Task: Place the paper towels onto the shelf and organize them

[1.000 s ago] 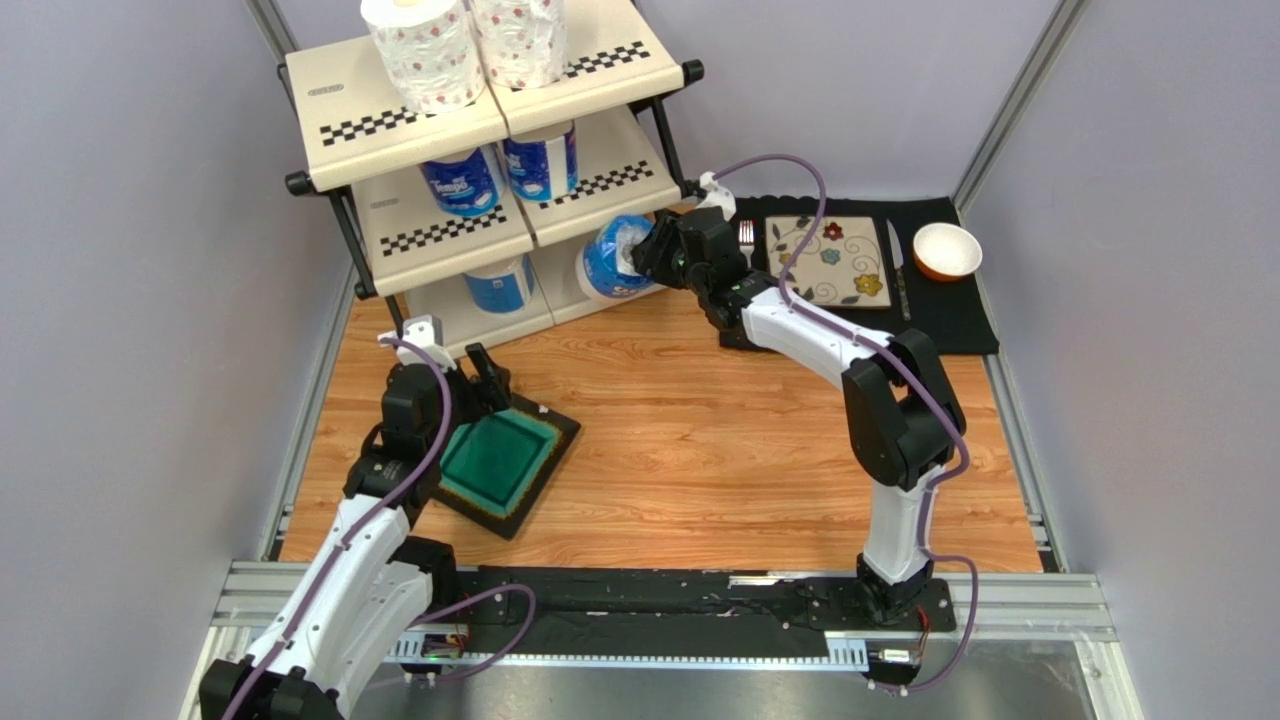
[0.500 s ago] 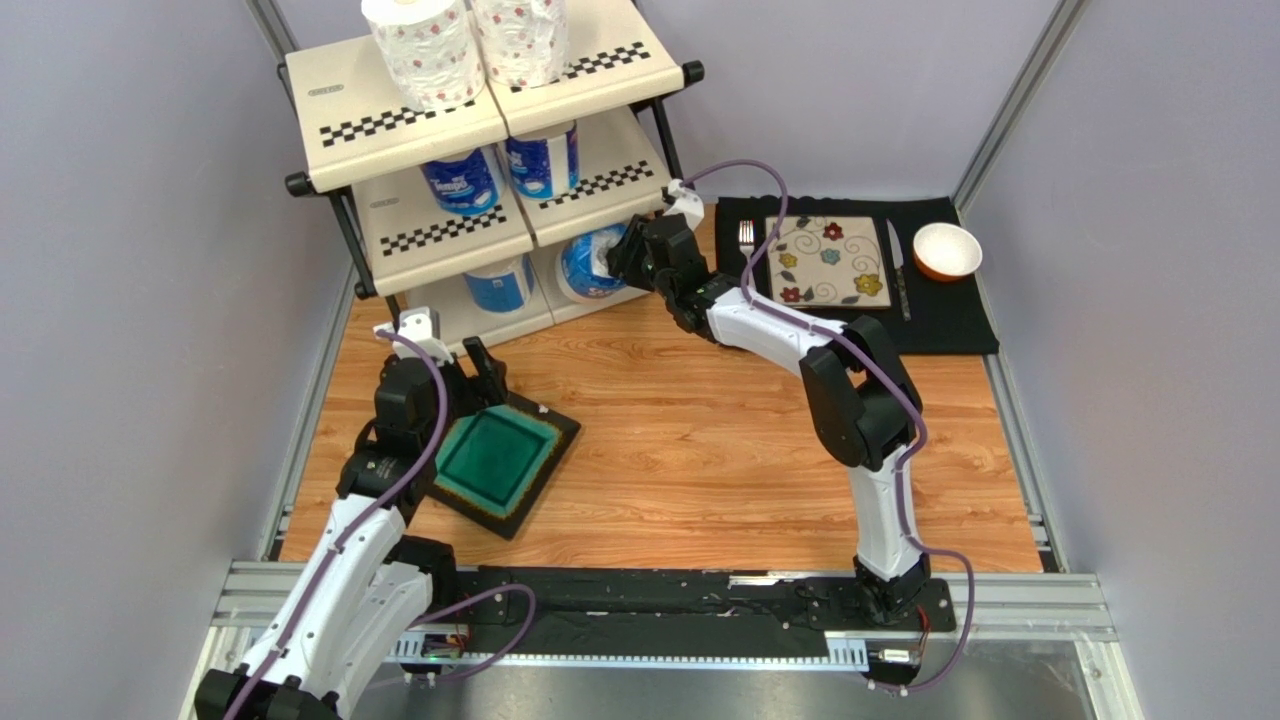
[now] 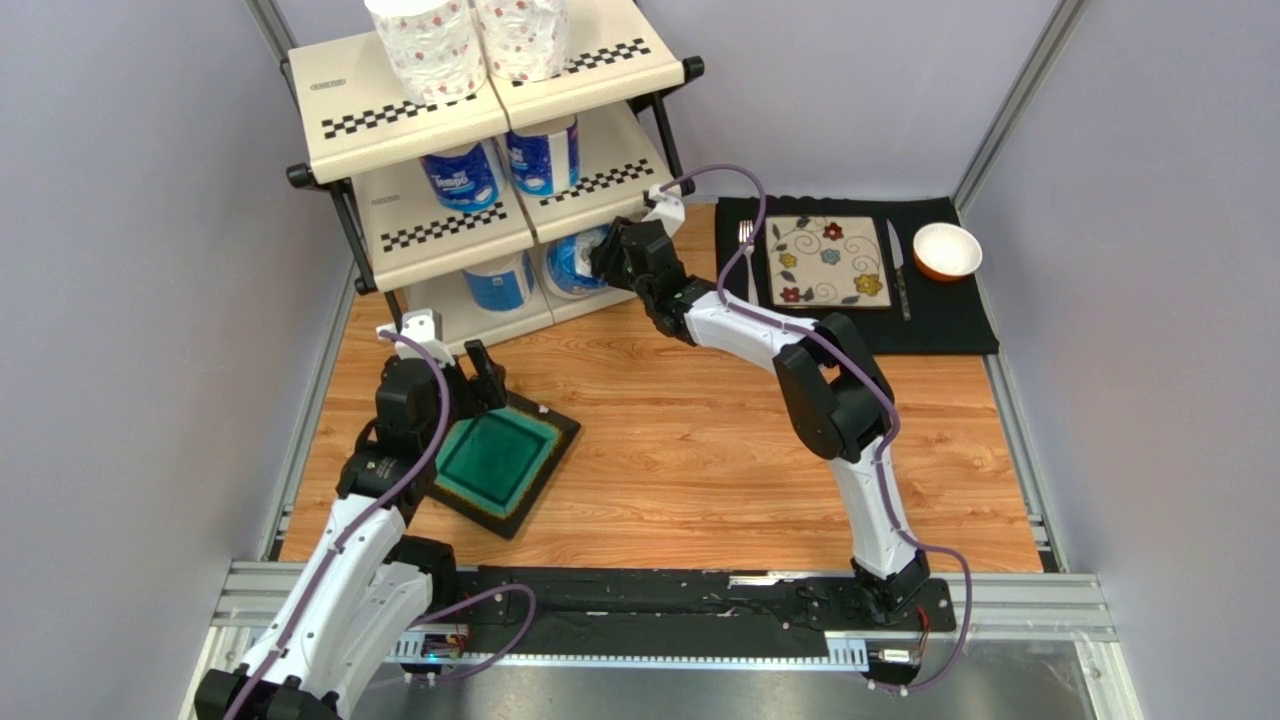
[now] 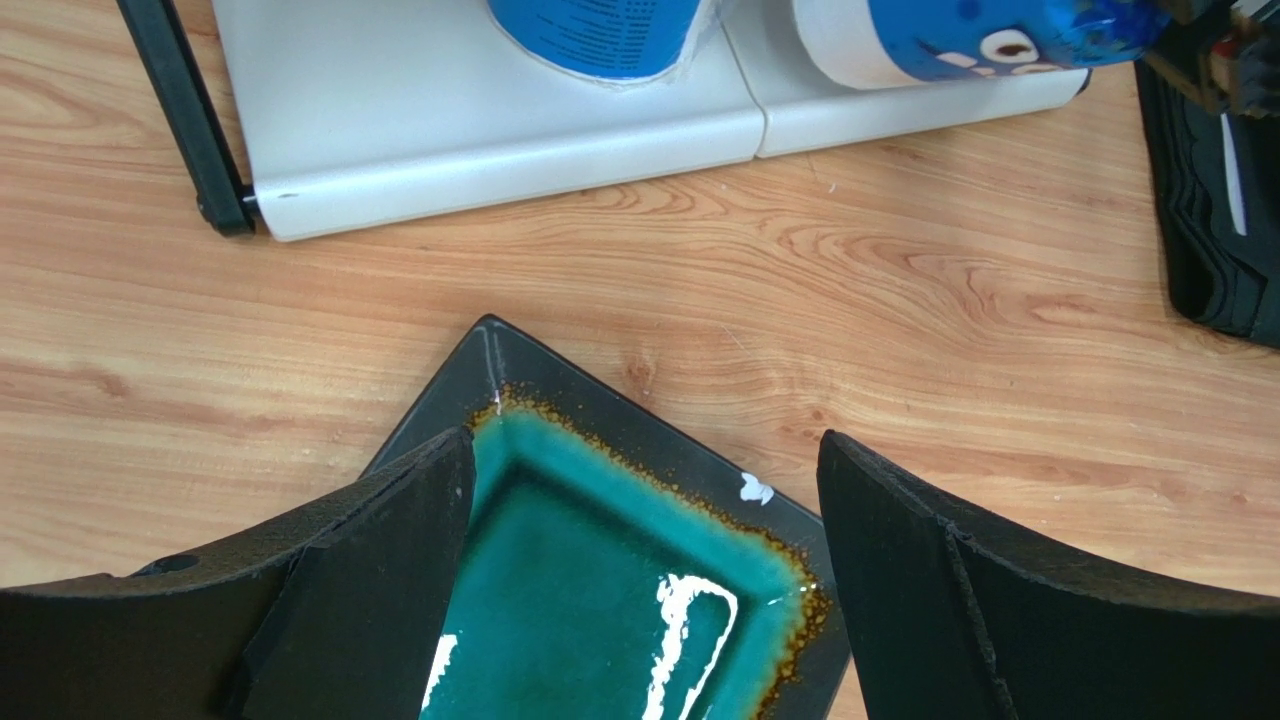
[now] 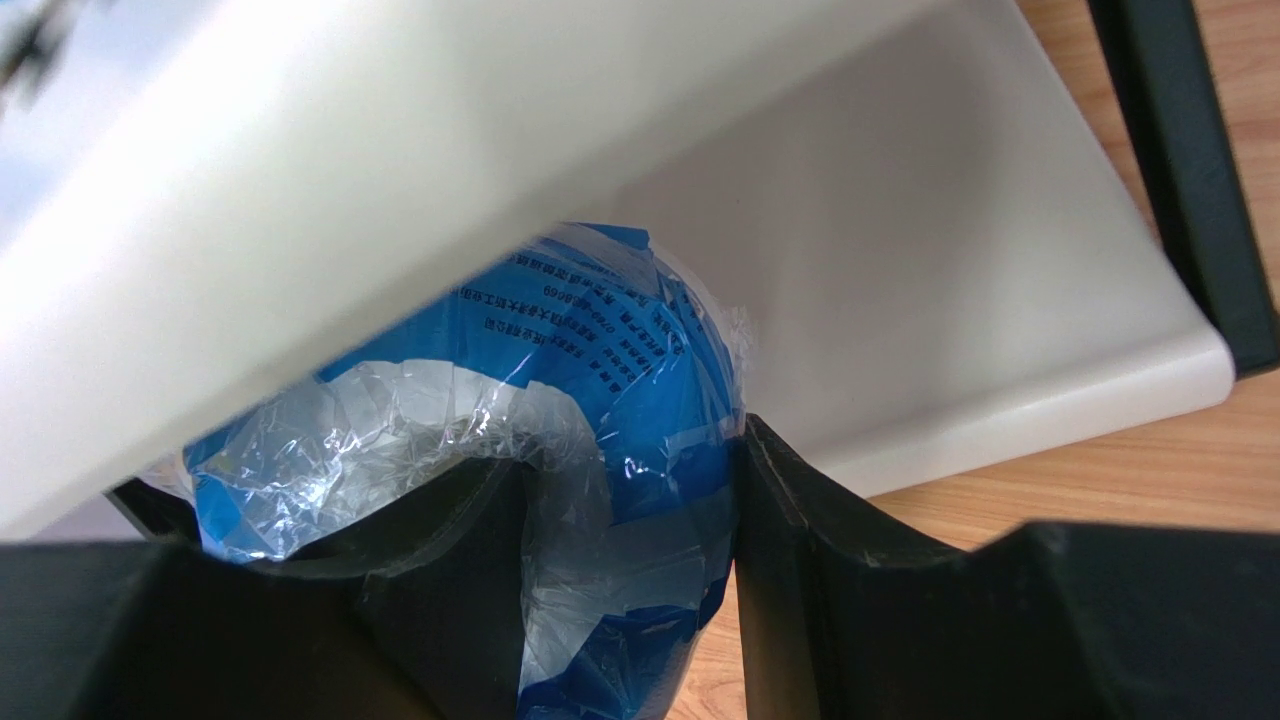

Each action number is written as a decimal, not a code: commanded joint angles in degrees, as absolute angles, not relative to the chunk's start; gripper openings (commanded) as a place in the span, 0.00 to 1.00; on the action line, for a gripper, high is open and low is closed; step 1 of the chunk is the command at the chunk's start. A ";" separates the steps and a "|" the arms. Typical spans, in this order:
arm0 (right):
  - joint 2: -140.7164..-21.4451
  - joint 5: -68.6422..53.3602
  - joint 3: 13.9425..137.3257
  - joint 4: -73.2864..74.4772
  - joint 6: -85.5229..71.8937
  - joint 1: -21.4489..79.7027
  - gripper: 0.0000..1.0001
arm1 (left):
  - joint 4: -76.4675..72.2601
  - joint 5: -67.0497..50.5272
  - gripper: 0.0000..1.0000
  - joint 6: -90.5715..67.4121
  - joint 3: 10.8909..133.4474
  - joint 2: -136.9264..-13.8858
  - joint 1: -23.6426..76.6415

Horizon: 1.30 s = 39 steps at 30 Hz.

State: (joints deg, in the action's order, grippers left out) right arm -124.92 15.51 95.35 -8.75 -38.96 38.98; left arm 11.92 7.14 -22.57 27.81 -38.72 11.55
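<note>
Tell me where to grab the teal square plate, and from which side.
Pinch the dark raised rim of the teal plate from above, one finger inside the well, one outside. It lies flat on the table, leaving no visible gap underneath.

Crinkled, glossy blue-printed plastic film covers a white paper towel roll [image 5: 631, 360], set against the smooth, faintly sheened cream panels of the black-framed shelf [image 5: 932, 270], a matt wood-grain surface [image 4: 902, 300] and a glossy teal-glazed square ceramic plate [image 4: 601, 600].

Bright, even light; shelf [image 5: 376, 180] blurs close up (glare streaks teal plate [image 4: 616, 593]).
</note>
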 commanded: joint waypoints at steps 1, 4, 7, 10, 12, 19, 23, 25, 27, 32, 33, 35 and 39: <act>-125.59 18.72 98.79 -17.04 -38.76 40.08 0.45 | 11.87 8.00 0.92 -21.01 29.71 -37.79 11.60; -126.21 19.34 98.88 -17.84 -38.59 40.43 0.45 | 11.95 8.00 0.92 -20.74 29.71 -37.88 11.60; -126.91 19.86 99.40 -18.02 -38.15 40.69 0.46 | 11.95 7.91 0.92 -20.65 29.53 -37.97 11.60; -127.70 20.39 100.37 -17.84 -37.88 40.87 0.46 | 11.95 7.82 0.92 -20.65 29.44 -38.23 11.60; -127.97 20.74 100.98 -17.49 -37.88 40.96 0.47 | 11.95 7.82 0.92 -20.65 29.27 -38.14 11.60; -128.41 20.39 101.43 -16.87 -37.71 41.13 0.58 | 11.95 7.91 0.92 -20.48 29.18 -38.23 11.60; -128.32 19.87 100.99 -17.31 -37.71 41.13 0.77 | 12.04 7.82 0.92 -20.22 29.00 -38.15 11.60; -128.23 19.43 101.07 -17.49 -37.62 41.05 0.79 | 12.13 7.91 0.92 -20.30 28.92 -38.23 11.60; -128.32 18.72 101.16 -17.75 -37.71 41.05 0.81 | 12.22 7.91 0.92 -20.30 28.83 -38.14 11.60; -126.74 17.41 98.01 -20.30 -37.44 41.31 0.81 | 12.48 7.82 0.92 -20.65 28.65 -37.79 11.60; -125.78 17.32 97.30 -21.43 -37.27 41.22 0.81 | 12.57 7.91 0.92 -20.74 28.74 -37.71 11.60; -124.72 16.70 94.76 -22.58 -37.00 41.31 0.82 | 12.83 7.91 0.92 -20.83 28.83 -37.44 11.60; -120.95 16.17 89.40 -25.74 -37.09 41.31 0.82 | 12.92 7.91 0.92 -21.27 28.83 -37.18 11.60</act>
State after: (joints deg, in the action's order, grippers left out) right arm -127.07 16.47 93.25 -18.98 -37.69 40.84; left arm 12.53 7.62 -21.47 27.81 -38.00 11.55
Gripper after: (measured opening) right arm 0.816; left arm 0.920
